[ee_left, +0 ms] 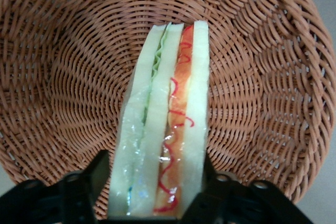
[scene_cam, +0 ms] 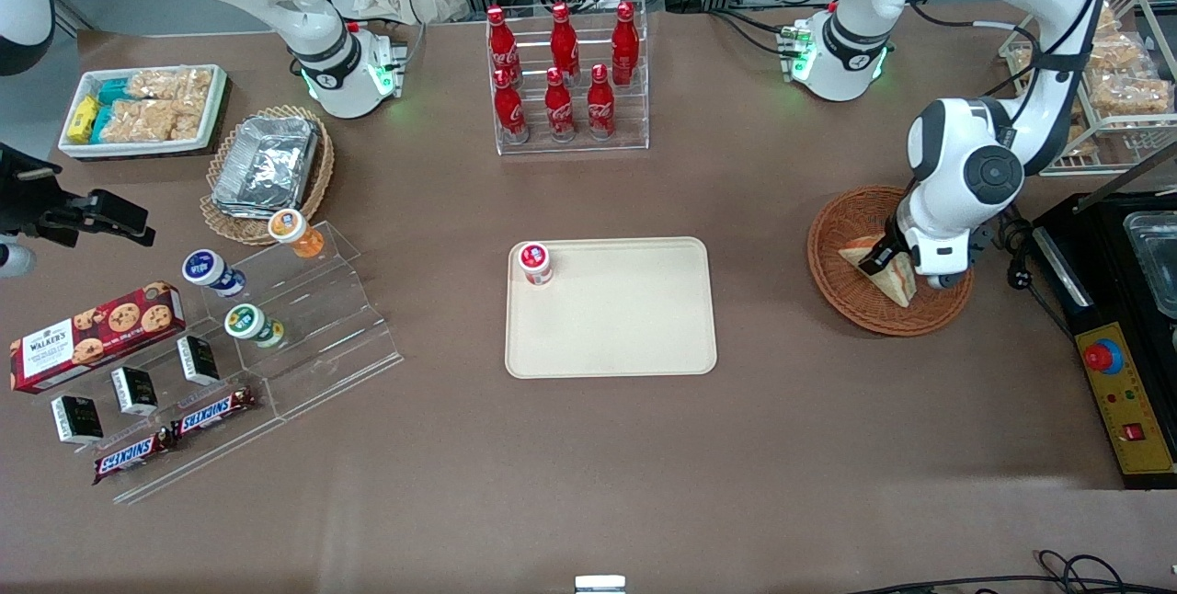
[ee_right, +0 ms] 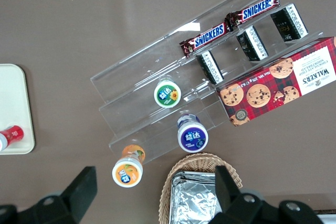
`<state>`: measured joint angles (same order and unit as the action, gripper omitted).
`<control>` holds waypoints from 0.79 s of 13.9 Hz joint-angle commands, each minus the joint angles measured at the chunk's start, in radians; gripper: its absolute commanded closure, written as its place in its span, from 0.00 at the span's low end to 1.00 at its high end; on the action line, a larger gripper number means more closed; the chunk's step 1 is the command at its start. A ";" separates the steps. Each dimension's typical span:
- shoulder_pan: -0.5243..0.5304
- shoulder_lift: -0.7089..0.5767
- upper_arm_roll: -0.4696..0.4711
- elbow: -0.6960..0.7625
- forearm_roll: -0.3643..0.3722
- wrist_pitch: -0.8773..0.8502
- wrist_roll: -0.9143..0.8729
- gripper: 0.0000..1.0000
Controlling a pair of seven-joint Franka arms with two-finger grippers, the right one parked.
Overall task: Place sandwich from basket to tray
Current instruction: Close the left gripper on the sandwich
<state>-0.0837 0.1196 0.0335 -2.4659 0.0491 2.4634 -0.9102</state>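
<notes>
The sandwich (scene_cam: 885, 268), a wedge of pale bread with green and red-orange filling, stands on edge in the round reddish-brown wicker basket (scene_cam: 841, 300) toward the working arm's end of the table. My left gripper (scene_cam: 894, 256) is down in the basket, closing around the sandwich but not yet shut. In the left wrist view its black fingers (ee_left: 97, 178) are on either side of the sandwich (ee_left: 168, 108), with the basket (ee_left: 63, 77) weave under it. The cream tray (scene_cam: 625, 327) lies flat at the table's middle, apart from the basket.
A small red-lidded jar (scene_cam: 535, 263) stands on the tray's corner. A clear rack of red bottles (scene_cam: 565, 79) sits farther from the camera. A black appliance with a yellow control box (scene_cam: 1117, 382) lies beside the basket. Snack stands (scene_cam: 257, 327) lie toward the parked arm's end.
</notes>
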 commanded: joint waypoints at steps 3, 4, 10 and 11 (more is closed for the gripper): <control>-0.002 -0.029 -0.003 -0.008 0.040 0.059 -0.099 0.72; -0.002 -0.052 -0.003 -0.008 0.040 0.034 -0.096 0.72; -0.002 -0.159 -0.004 0.067 0.043 -0.182 -0.079 0.72; -0.002 -0.170 -0.006 0.096 0.044 -0.228 -0.078 0.72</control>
<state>-0.0840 -0.0114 0.0326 -2.4103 0.0696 2.3136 -0.9539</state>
